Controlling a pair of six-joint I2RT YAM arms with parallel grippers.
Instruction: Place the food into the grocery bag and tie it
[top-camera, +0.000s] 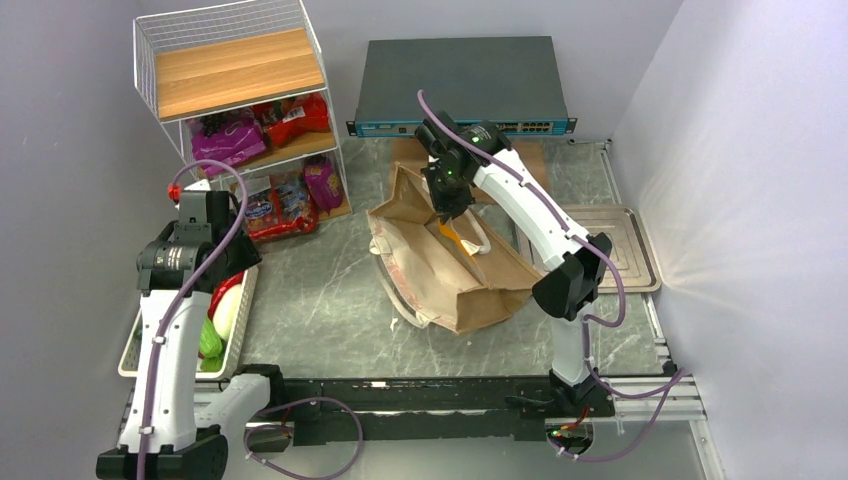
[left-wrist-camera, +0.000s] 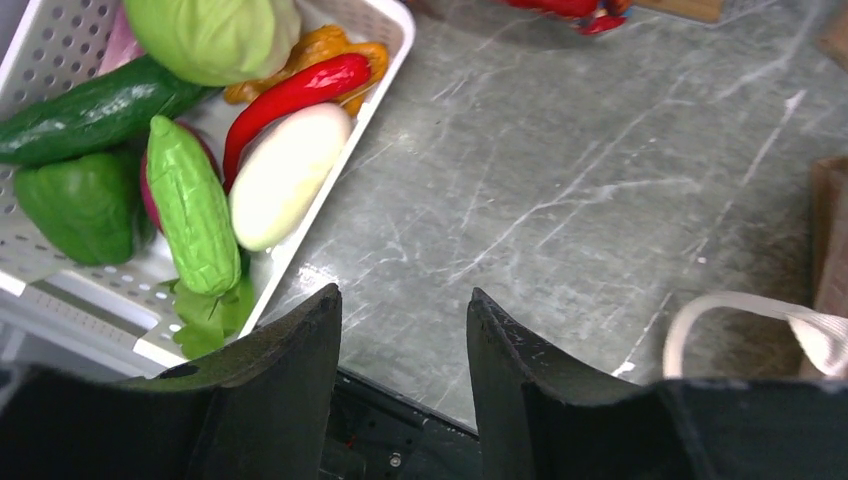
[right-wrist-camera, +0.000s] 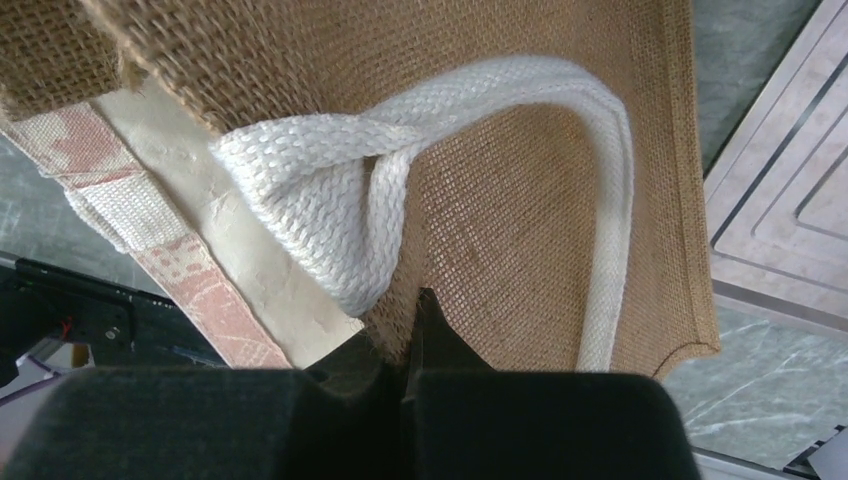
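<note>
My right hand (top-camera: 447, 212) is pinched closed on the grocery bag (top-camera: 440, 275) at its mouth, by the cream handle (right-wrist-camera: 330, 190). The bag sits mid-table (top-camera: 330, 290), long axis running far-left to near-right, an orange piece (top-camera: 453, 236) inside. My left hand (left-wrist-camera: 402, 300) hangs with its 2 fingers half apart beside the white basket (left-wrist-camera: 385, 20), which holds the cabbage (left-wrist-camera: 210, 35), a cucumber (left-wrist-camera: 90, 110) and a red chili (left-wrist-camera: 295, 90)

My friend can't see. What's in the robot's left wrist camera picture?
The left gripper hangs open and empty over a grey table. At upper left, a white basket holds a cabbage, a cucumber, a red chilli and other vegetables. A cream bag handle loops at the right edge.
</note>
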